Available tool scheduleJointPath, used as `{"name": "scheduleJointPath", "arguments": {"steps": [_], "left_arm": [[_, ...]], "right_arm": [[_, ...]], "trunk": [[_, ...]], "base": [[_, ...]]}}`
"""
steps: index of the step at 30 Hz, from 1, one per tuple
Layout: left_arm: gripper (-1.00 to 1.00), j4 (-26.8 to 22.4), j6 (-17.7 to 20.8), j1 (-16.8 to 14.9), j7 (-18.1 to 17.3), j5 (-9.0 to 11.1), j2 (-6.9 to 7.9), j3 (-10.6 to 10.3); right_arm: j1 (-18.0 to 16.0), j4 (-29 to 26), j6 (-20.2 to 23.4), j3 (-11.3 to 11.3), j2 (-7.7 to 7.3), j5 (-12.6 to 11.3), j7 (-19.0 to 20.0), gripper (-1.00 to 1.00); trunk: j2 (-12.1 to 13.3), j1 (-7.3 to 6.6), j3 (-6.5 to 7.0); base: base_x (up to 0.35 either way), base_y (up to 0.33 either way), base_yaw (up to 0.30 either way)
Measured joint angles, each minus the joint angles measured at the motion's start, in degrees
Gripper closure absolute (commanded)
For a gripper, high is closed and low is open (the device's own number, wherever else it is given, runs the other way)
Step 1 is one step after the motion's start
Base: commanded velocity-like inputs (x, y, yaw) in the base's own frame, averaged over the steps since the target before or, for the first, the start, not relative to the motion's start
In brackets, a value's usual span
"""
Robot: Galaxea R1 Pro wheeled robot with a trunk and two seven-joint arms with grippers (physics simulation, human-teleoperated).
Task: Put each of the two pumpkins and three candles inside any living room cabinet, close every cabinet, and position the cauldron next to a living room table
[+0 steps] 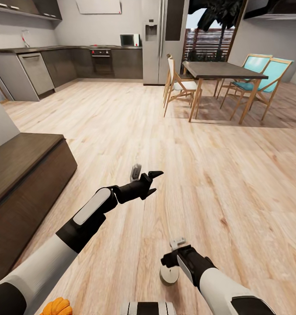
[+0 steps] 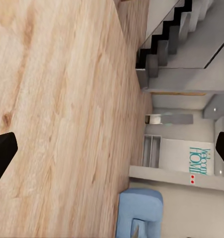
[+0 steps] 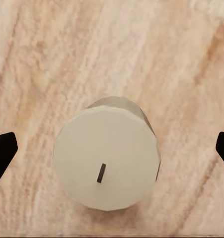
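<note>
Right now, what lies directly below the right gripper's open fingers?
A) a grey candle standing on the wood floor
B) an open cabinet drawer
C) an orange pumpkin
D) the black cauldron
A: the right wrist view looks straight down on the candle, flat pale top and wick showing, between the spread fingers of the right gripper, on the wood floor.

Candle (image 3: 107,153): pale grey top, short dark wick, lying between the black fingers (image 3: 2,151) of the right gripper. Floor (image 1: 209,175): light tan wood grain with brown knots. Pumpkin (image 1: 56,306): bright orange. Cabinet (image 1: 21,183): dark brown wood.
</note>
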Motion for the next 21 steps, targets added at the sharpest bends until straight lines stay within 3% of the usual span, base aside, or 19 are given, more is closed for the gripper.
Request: {"name": "scheduleJointPath", "arguments": {"steps": [21], "left_arm": [[-1.00, 0.01, -0.05, 0.01, 0.00, -0.01, -0.09, -0.08]], "right_arm": [[-0.01, -0.23, 1.56, 0.00, -0.02, -0.48, -0.07, -1.00]], "trunk": [[-0.25, 0.49, -4.20]], "base": [[0.000, 0.000, 0.000]]}}
